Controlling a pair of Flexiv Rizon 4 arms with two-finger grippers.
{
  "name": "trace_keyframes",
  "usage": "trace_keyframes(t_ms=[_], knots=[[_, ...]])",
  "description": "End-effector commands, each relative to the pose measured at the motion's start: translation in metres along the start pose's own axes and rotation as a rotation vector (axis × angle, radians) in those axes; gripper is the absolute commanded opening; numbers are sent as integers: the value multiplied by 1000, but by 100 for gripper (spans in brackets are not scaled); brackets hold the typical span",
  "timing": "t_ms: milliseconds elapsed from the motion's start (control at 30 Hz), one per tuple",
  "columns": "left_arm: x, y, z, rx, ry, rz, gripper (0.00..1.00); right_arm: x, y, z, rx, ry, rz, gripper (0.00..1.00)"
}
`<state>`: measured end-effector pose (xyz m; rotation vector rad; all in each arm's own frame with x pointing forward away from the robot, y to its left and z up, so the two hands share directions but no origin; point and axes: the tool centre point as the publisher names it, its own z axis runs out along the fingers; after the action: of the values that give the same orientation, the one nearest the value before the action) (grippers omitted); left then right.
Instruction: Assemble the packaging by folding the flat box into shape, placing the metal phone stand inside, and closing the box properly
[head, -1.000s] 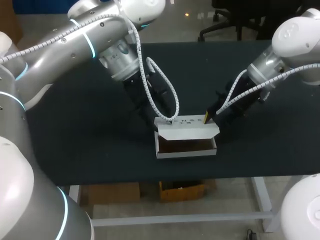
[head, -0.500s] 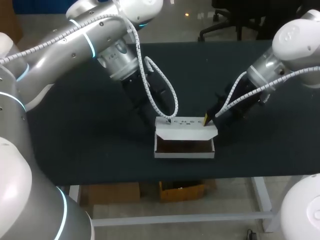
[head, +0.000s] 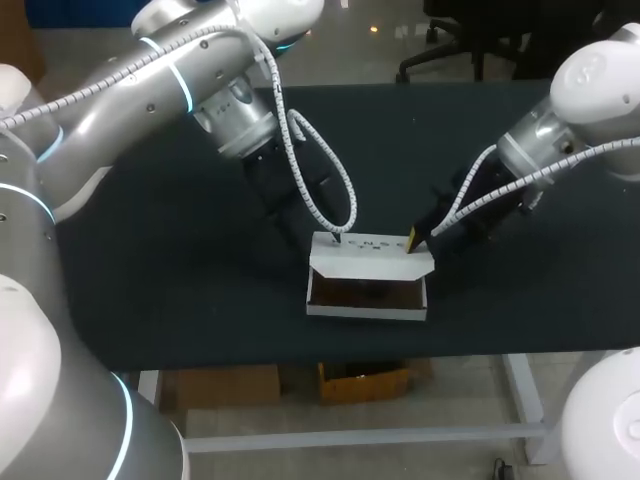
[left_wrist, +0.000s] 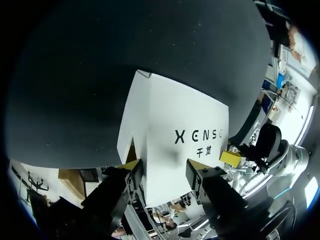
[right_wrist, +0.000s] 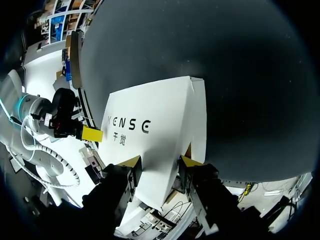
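The head camera sits high behind the robot, looking down on the whole table (head: 150, 300) from well back; each wrist camera rides its own arm, facing out past the left gripper (left_wrist: 164, 167) or the right gripper (right_wrist: 160, 161), very near the white box (head: 368, 275) and from opposite sides; all three share its printed panel.

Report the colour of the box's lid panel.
The box lid is white with black lettering; the left wrist view shows it best.

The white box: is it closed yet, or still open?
Open. In the head view the box has its lid standing up along the back, and the dark brown inside shows in front of it.
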<state>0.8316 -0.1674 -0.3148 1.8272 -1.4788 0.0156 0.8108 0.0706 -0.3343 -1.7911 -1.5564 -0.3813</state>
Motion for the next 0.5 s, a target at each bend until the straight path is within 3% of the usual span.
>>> trace_keyframes(t_ms=[33, 500], knots=[[9, -7, 4, -34, -5, -5, 56, 3, 5, 1, 13, 8, 0, 45], [10, -5, 1, -41, 3, -30, 57, 6, 18, -7, 25, 16, -2, 45]])
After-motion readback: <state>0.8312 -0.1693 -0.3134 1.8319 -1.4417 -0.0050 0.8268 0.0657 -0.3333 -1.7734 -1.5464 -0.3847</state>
